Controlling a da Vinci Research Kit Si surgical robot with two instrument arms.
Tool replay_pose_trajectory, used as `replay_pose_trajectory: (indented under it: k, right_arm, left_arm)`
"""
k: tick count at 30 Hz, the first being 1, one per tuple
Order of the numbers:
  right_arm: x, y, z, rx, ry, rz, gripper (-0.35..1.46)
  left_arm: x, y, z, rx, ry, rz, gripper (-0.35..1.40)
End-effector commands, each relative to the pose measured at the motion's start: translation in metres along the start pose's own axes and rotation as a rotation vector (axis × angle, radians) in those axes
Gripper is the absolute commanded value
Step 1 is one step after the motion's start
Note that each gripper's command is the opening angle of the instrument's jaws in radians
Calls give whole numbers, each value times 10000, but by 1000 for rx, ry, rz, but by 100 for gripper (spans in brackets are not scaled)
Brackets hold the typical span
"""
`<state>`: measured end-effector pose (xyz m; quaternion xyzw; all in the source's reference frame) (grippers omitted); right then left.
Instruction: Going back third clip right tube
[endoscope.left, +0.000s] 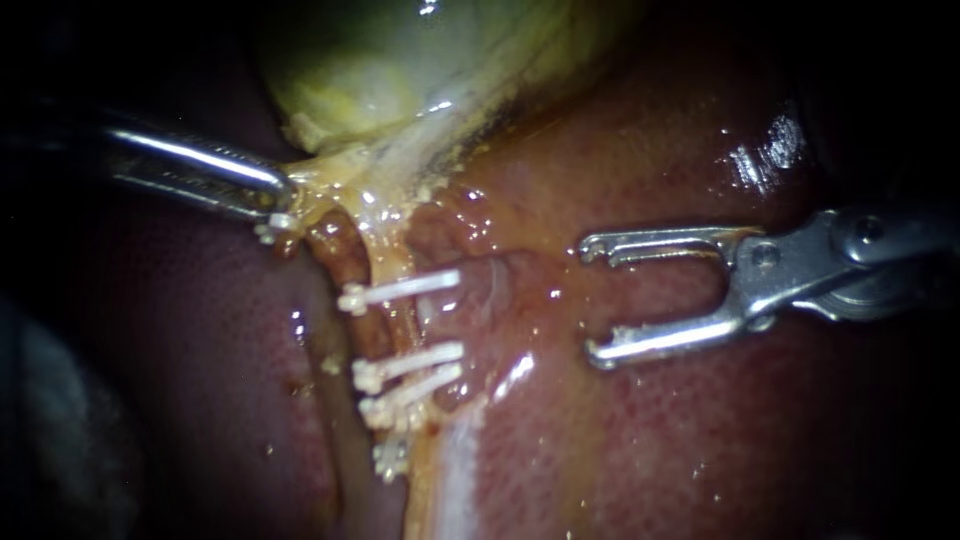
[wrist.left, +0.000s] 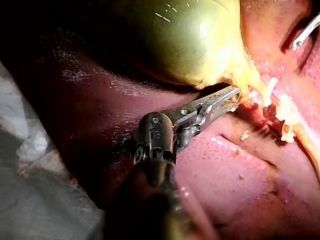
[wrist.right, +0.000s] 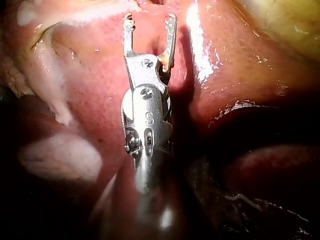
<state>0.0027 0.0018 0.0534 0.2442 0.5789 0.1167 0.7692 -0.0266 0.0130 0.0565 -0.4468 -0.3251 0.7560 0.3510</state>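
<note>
Glistening red liver (endoscope.left: 650, 450) fills the near ground. On it, left of centre, a pale tube (endoscope.left: 393, 330) runs from near to far, crossed by white clips. A small clip (endoscope.left: 390, 457) lies nearest, a pair of clips (endoscope.left: 408, 365) sits close together behind it, and a single clip (endoscope.left: 400, 290) is set apart beyond them. To their right, the right instrument (endoscope.left: 590, 300) hangs over bare liver, clear of every clip. Its jaws are spread wide and empty, tips pointing left toward the tube. Farther back on the left, the left instrument (endoscope.left: 280, 212) has its jaws clamped on yellow tissue (endoscope.left: 340, 185) at the foot of the green-yellow gallbladder (endoscope.left: 380, 60), which bulges at the far edge.
</note>
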Motion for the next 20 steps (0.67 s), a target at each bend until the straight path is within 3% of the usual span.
replay_pose_trajectory:
  k: [1, 5, 10, 20]
  right_arm:
    - [1, 0, 0, -1, 1, 1, 50]
    - [3, -1, -1, -4, 2, 2, 50]
    - [4, -3, -3, -4, 2, 3, 50]
    - [7, -5, 1, -6, 2, 4, 50]
  left_arm:
    - [-1, -3, 6, 2, -1, 2, -35]
    - [-8, -19, 30, -1, -7, 9, -35]
    - [-15, -30, 47, -1, -14, 15, -35]
    - [-15, -30, 46, 0, -17, 15, -35]
